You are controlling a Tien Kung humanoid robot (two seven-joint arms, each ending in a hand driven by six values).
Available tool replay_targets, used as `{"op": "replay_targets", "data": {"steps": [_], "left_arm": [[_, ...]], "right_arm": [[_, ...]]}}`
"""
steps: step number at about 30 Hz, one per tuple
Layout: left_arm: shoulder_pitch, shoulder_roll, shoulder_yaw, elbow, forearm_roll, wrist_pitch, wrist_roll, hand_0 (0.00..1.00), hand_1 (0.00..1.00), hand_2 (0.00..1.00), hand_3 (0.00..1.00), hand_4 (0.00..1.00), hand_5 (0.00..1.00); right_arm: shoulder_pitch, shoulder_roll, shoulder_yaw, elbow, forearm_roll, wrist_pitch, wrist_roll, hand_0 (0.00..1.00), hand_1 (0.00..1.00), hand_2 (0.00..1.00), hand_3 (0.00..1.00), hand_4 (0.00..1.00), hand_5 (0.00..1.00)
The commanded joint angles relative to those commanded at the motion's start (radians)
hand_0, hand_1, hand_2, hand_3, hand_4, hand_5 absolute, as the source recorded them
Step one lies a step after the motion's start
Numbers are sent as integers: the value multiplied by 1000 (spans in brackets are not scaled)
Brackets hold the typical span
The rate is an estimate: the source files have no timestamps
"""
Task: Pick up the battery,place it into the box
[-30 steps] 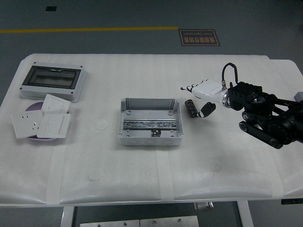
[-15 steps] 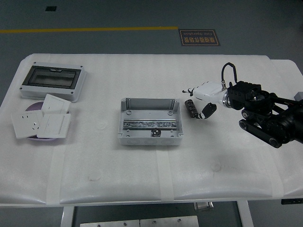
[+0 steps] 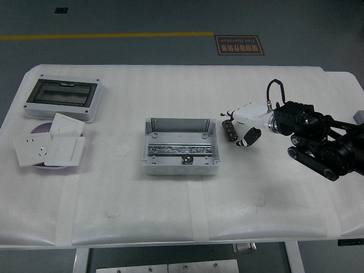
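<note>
The right hand [image 3: 243,122], white-shelled on a black arm reaching in from the right edge, is seen with its fingers loosely curled around the small dark battery [image 3: 229,129], the thumb on one side and the fingertips on the other, though whether the battery is firmly gripped or only touched cannot be told. The battery is found lying on the white table [image 3: 170,193] just right of the open grey box [image 3: 181,146]. Well apart on the left, a covered enclosure [image 3: 62,98] and white switch plates [image 3: 50,147] are laid.
</note>
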Motion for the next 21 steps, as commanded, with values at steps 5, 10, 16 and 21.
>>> {"op": "replay_targets", "data": {"steps": [5, 10, 16, 21], "left_arm": [[0, 0, 3, 0, -5, 1, -1, 681, 677, 584, 634, 624, 332], [1, 0, 2, 0, -3, 0, -1, 681, 677, 584, 632, 626, 335], [0, 1, 17, 0, -19, 0, -4, 681, 677, 584, 633, 627, 335], [-1, 0, 23, 0, -25, 0, -7, 681, 677, 584, 634, 629, 336]], "right_arm": [[-4, -1, 2, -1, 3, -1, 1, 828, 705, 819, 995, 748, 248], [-9, 1, 3, -4, 3, -2, 0, 821, 697, 776, 837, 619, 186], [-16, 1, -3, -9, 12, -11, -5, 813, 691, 731, 676, 505, 130], [-19, 0, -10, -10, 24, -24, -8, 810, 688, 708, 668, 495, 117]]}}
